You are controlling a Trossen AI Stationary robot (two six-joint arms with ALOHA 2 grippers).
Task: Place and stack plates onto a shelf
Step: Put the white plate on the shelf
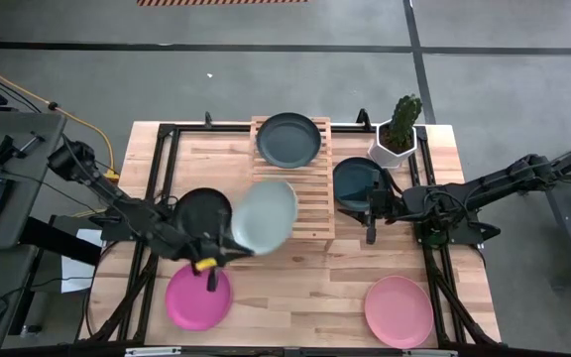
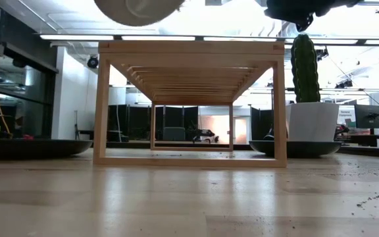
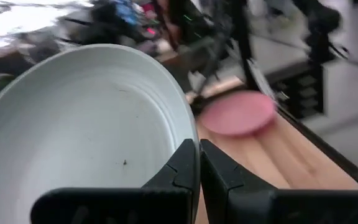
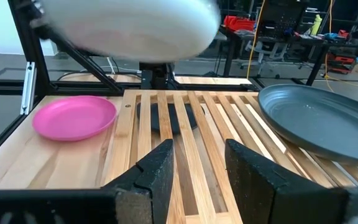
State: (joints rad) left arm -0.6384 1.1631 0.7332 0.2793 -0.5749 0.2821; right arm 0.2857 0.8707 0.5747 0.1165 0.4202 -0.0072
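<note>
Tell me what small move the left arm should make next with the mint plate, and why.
Probably carry it farther over the shelf, then lower it. The left gripper is shut on the mint plate, held in the air at the shelf's near-left edge; the near half is bare, the dark teal-grey plate fills the far half.

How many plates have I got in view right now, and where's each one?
6: pale mint plate held by the left gripper over the shelf; dark grey plate on the shelf; black, magenta, dark teal and salmon on the table.

Grey concrete floor [image 1: 216, 89], ceiling strip lights [image 2: 64, 37], dark partitions [image 2: 133, 122] behind.
</note>
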